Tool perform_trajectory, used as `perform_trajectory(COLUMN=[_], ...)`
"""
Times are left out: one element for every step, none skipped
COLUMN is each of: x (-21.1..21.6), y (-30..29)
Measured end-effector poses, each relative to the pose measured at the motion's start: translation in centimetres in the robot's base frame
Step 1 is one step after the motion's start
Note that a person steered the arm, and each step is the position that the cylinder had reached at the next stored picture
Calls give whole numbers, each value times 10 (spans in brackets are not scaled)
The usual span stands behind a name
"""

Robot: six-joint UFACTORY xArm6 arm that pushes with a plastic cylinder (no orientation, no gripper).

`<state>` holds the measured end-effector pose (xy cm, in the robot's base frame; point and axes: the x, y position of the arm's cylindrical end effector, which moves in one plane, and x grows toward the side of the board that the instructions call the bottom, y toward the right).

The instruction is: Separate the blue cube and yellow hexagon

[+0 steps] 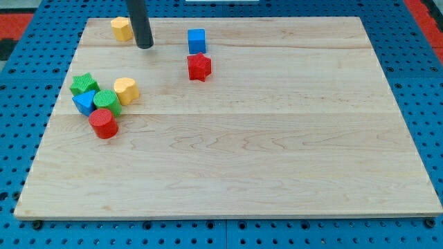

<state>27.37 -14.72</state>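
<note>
The blue cube (196, 40) sits near the view's top, left of centre, on the wooden board (277, 138). The yellow hexagon (122, 28) sits at the top left, well apart from the cube. My tip (145, 46) rests on the board between them, just right of and slightly below the yellow hexagon, a short gap away, and some way left of the blue cube. A red star (199, 66) lies just below the blue cube, almost touching it.
A cluster sits at the view's left: green star (84, 85), blue block (84, 102), green cylinder (106, 101), yellow heart (126, 90), red cylinder (103, 123). Blue pegboard (28, 104) surrounds the board.
</note>
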Motion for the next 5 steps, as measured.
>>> perform_trajectory(x=[-11,-32,-26,2,39], y=[9,32,75,98,115])
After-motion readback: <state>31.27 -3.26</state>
